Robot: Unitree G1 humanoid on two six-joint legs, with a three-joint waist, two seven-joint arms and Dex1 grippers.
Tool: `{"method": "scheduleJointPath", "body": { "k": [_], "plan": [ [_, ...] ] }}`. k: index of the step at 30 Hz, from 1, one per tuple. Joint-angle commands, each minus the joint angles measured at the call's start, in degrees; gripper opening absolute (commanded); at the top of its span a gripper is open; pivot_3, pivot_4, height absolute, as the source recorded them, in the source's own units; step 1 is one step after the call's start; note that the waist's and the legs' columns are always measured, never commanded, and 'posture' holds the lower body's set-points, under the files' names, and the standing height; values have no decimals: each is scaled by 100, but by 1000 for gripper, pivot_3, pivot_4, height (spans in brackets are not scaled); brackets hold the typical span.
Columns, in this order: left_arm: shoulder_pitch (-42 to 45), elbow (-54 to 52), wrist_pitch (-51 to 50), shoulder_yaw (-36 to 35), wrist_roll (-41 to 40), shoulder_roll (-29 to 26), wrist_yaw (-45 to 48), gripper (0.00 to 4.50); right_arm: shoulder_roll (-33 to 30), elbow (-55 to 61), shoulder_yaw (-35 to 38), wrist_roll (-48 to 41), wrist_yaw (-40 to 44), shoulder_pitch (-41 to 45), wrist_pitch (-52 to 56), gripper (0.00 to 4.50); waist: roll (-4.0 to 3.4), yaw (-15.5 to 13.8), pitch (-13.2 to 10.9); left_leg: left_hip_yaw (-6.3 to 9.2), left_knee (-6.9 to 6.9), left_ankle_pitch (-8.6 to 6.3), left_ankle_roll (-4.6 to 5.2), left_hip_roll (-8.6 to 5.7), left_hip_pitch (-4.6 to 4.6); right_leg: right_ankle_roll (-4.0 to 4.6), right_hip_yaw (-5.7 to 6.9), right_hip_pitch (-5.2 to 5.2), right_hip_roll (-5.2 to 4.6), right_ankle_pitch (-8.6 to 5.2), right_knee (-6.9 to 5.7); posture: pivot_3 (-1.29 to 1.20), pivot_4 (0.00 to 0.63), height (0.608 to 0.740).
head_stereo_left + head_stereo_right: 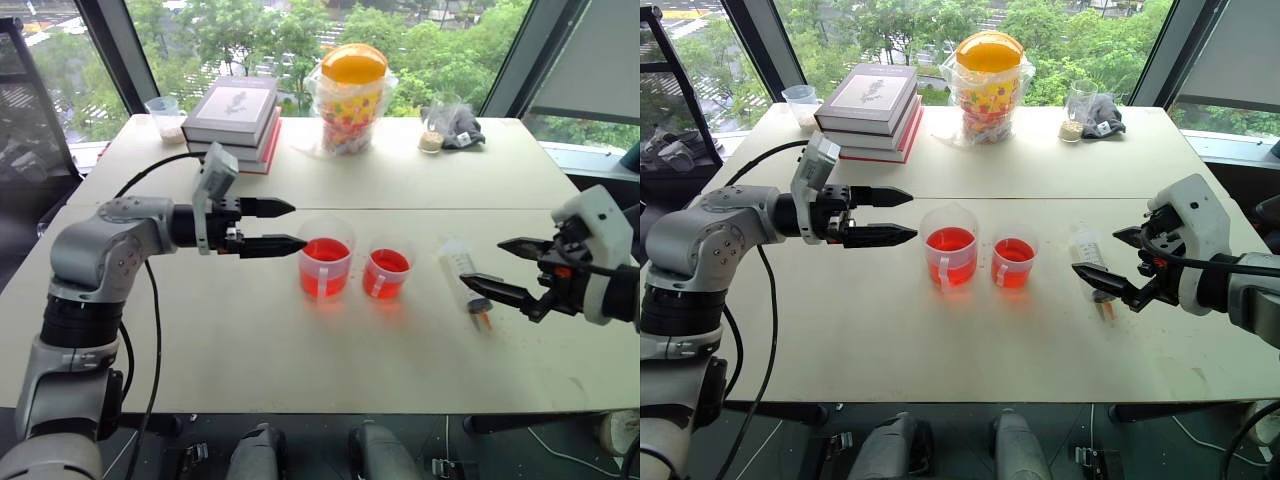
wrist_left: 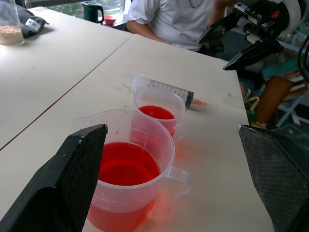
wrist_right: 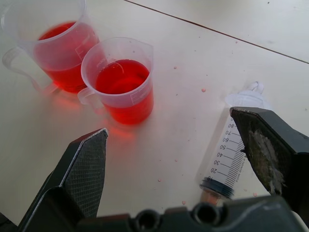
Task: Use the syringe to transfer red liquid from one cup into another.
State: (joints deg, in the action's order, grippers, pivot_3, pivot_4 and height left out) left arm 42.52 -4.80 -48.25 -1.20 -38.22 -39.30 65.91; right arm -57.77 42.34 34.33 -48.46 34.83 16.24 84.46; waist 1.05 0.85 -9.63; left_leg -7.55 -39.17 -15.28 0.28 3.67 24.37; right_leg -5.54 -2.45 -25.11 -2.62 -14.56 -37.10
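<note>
Reaching for the syringe, we hold both claws spread and empty: right claw just above it on the tabletop, left claw beside the taller cup. Next: lower, pinch its barrel.

Two clear cups hold red liquid: the taller, wider cup just past the tips of the left gripper, and the shorter, narrower cup between that one and the right gripper. One syringe lies on the table just beside the right gripper's near finger. Far behind the grippers stand one stack of three books, one yellow-lidded jar, and two small cups of beige grains.
</note>
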Motion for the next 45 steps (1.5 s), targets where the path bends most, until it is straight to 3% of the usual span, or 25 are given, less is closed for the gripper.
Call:
{"method": "scheduleJointPath", "body": {
  "k": [1, 19, 29, 34, 38, 45],
  "plan": [
    [118, -170, 40, -70, -128, -40, 50, 4500, -152, 13, 108, -49, -16, 33, -106, 4477, 0, 1, 0, 0, 0, 0, 0, 0, 0, 0, 0, 0, 0, 0, 0, 0, 150, 740],
    [214, -86, -24, -83, -278, -22, 73, 4500, -219, -33, 104, -115, -100, 39, -79, 4477, 1, -2, -1, 0, 0, 0, 0, 0, 0, 0, 0, 0, 0, 0, 0, 0, 150, 740],
    [174, 25, 311, -1, -174, 299, 21, 4500, -819, -1286, -825, 116, -285, 909, 330, 4477, 1, 4, -1, -3, 1, 0, 0, 0, 2, 2, -4, -5, -1, -1, 1, 0, 150, 740],
    [229, 283, 642, 152, -12, 565, 110, 4500, -1023, -3246, -2347, 133, -336, 2506, 804, 4477, 0, 33, -1, -14, 0, 0, 0, 0, 1, 4, -12, -12, -2, -1, 1, 0, 150, 740],
    [298, 430, 844, 214, 76, 721, 123, 4500, -699, -4778, -3559, 307, -553, 3719, 804, 4477, 1, 40, -1, -15, 2, 0, 1, 1, 6, 7, -13, -20, 0, 0, 2, 0, 150, 740],
    [109, 260, 893, 141, 77, 777, 9, 4500, -97, -6448, -5089, 1396, -205, 4615, 544, 4477, 0, 8, -1, -17, 8, -2, 3, 1, 25, -1, -10, -34, 0, 4, 1, 0, 150, 740]
  ]
}}
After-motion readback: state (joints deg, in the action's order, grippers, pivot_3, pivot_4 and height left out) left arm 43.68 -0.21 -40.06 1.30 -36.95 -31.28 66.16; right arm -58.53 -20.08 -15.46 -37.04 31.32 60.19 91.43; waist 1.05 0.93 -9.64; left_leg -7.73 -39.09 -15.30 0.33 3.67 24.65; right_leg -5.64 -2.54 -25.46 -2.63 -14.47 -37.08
